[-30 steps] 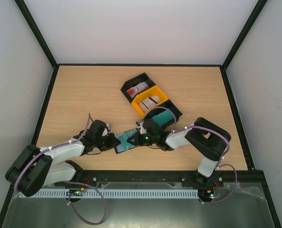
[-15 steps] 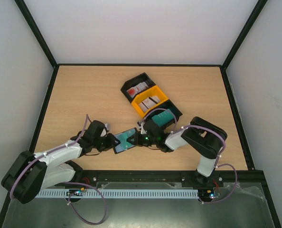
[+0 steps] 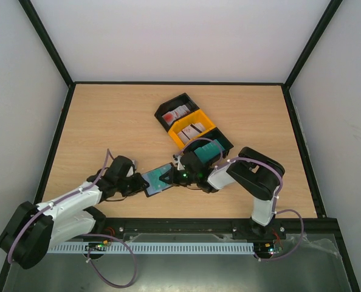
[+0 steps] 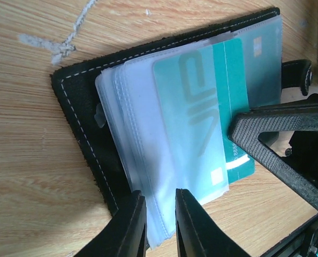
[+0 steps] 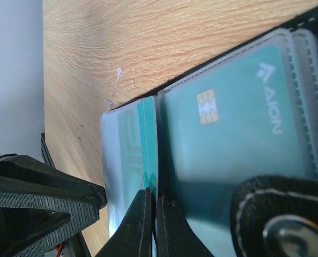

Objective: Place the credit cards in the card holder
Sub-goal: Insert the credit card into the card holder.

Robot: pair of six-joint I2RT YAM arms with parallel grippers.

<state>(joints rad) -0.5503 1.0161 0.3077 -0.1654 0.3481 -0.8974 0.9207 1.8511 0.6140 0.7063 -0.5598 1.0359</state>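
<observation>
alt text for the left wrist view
A teal card sits partly inside a clear sleeve of the open black card holder. The left gripper is closing on the sleeve edge below; the right gripper's finger touches the card.

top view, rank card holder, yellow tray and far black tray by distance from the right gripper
1. card holder, at the right gripper, just left of it
2. yellow tray, behind it, middle of the row
3. far black tray, back end of the row

The teal credit card (image 5: 228, 139) in the card holder (image 4: 78, 118) reads AION. Seen from the left wrist, a second teal card (image 4: 202, 123) shows large faint letters, VIP, and digits resembling 888.
</observation>
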